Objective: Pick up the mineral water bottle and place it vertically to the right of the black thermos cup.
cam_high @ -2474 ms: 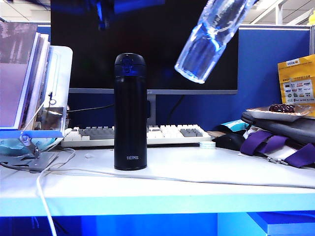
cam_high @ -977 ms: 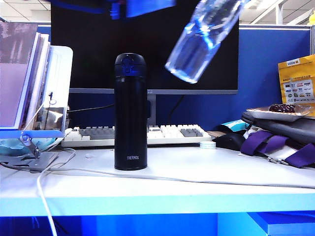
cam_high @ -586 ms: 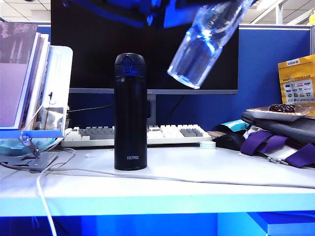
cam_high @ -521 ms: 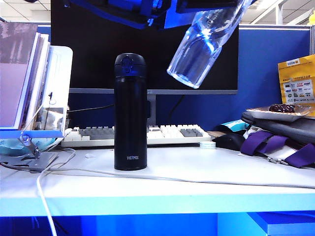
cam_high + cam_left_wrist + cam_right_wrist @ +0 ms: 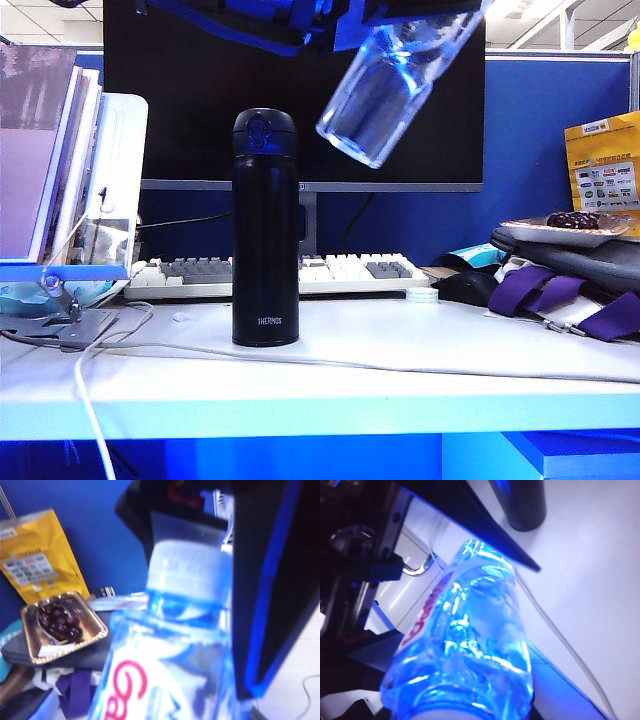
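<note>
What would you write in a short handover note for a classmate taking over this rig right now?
Right gripper: shut on the mineral water bottle, held tilted in the air above the desk, up and to the right of the black thermos cup.
Left gripper: open, jaws either side of the bottle's cap end, not gripping.
Thermos: upright on the white desk.
Done: bottle picked up.
Left: bring it upright, set it on the desk right of the thermos, release.

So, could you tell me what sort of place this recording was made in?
Most likely an office cubicle desk: a dark monitor and a keyboard sit behind the black thermos cup, with a blue partition wall and stacked books alongside.
</note>
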You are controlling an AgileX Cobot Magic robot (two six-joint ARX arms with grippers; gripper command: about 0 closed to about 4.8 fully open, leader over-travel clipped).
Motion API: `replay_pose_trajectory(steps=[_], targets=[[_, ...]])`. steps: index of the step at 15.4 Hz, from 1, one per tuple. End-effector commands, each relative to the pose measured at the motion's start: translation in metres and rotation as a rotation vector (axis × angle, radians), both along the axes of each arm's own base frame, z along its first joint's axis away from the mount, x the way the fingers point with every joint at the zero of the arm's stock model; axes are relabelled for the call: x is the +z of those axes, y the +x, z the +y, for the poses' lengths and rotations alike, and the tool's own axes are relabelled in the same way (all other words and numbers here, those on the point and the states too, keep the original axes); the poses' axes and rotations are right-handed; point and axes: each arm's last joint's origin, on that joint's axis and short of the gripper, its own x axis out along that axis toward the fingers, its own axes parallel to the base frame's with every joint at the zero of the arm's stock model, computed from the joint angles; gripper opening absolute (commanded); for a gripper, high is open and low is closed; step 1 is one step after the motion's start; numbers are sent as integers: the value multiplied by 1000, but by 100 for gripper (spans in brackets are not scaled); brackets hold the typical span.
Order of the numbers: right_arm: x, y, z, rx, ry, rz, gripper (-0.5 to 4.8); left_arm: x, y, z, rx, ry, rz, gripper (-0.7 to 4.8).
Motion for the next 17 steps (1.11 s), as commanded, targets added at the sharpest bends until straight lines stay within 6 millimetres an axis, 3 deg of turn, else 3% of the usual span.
replay_pose_trajectory(steps=[1,2,3,6,7,9,10,12,14,17], targets=[[7,-2,1,26,44,-38,0,5,0,0,9,-23,-30,315],[7,-2,1,26,44,-38,0,5,0,0,9,-22,-29,148],[7,-2,1,26,44,-38,0,4,0,0,9,-20,-26,57],[7,-2,1,27,35,-50,0,5,0,0,9,-26,-20,15],[8,-1,1,28,42,-64,45,5,0,0,10,-29,-10,15],[9,1,2,27,52,-89,317,8,0,0,11,-51,4,6],[10,2,2,27,58,-103,404,14,0,0,22,-120,25,-4],[10,3,3,28,64,-112,409,22,1,1,69,-199,22,-4],[12,4,3,27,74,-141,473,26,2,1,73,-212,22,-4],[19,10,4,-11,60,-256,479,36,5,0,132,-274,76,-3]])
